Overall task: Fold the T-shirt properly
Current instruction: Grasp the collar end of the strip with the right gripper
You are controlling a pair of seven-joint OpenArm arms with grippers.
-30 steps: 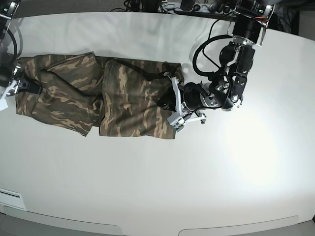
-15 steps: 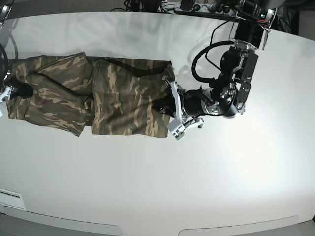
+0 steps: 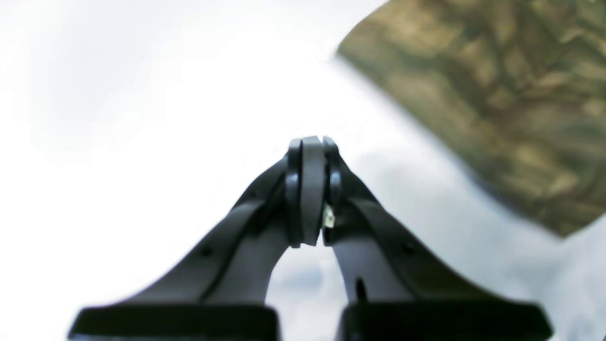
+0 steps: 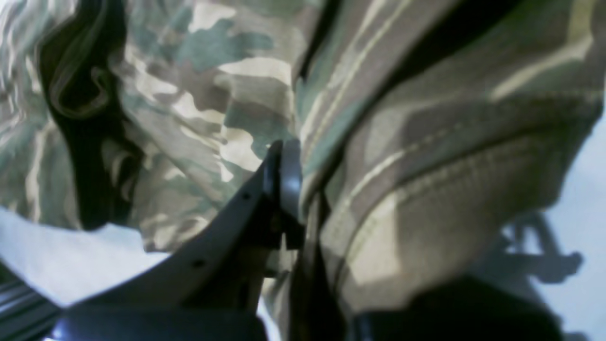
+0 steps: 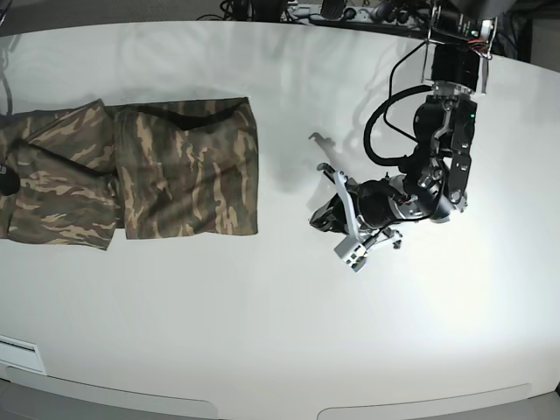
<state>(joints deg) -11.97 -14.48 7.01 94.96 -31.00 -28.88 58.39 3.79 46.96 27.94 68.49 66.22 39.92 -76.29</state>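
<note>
The camouflage T-shirt lies folded into a long band at the left of the white table and runs off the base view's left edge. My right gripper is shut on a fold of the T-shirt; in the base view only a dark bit of it shows at the left edge. My left gripper is shut and empty, its fingertips pressed together, over bare table to the right of the shirt. The shirt's corner shows at the upper right of the left wrist view.
Cables and equipment run along the table's far edge. The left arm's black cable loop hangs over the right side of the table. A white panel sits at the front left corner.
The shirt has slid left, pulled by my right gripper. My left gripper has let go of the shirt's right edge and moved away to the right, and the two are now apart.
</note>
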